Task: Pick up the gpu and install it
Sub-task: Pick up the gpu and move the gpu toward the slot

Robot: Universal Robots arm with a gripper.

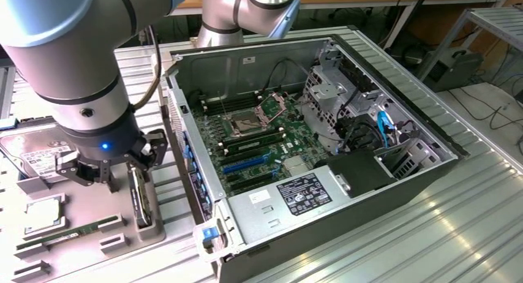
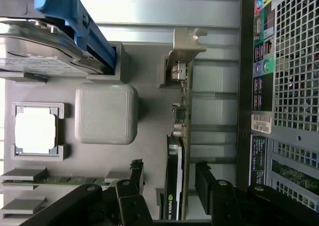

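The gpu [image 1: 144, 200] stood on its long edge in a slot of the grey plastic tray [image 1: 155, 234], a thin black board seen almost edge-on. In the wrist view it was a narrow dark strip, and its silvery bracket [image 2: 185, 44], bent and notched at the end, sat against a raised post of the tray. The gripper [image 1: 110, 173] hung close over the card with its jaws spread wide; the two black fingers [image 2: 135, 178] stood one on each side of the card's edge, a gap showing on both sides and nothing pinched. Beside the card on the matte tray rose a rounded square block [image 2: 105, 114] with a finely ribbed surface; next to it a square chip [image 2: 35, 131] with a pale metal lid lay flat in a framed recess; a slim green memory stick [image 2: 60, 178] lay in a narrow groove near the fingers. A silver hard drive [image 2: 40, 52] with a smooth shiny face lay at the tray's far end from the fingers, with a blue plastic rail [image 2: 75, 22] slanting across it. Just beside the tray, on the exterior view's right, lay an open computer case [image 1: 408, 173] of grey sheet metal, holding a green motherboard [image 1: 261, 142] and a silver power supply [image 1: 286, 197] with a dark label; its rear panel [image 2: 294, 61] was perforated with small square holes. Everything rested on a ribbed metal table [image 1: 425, 234].
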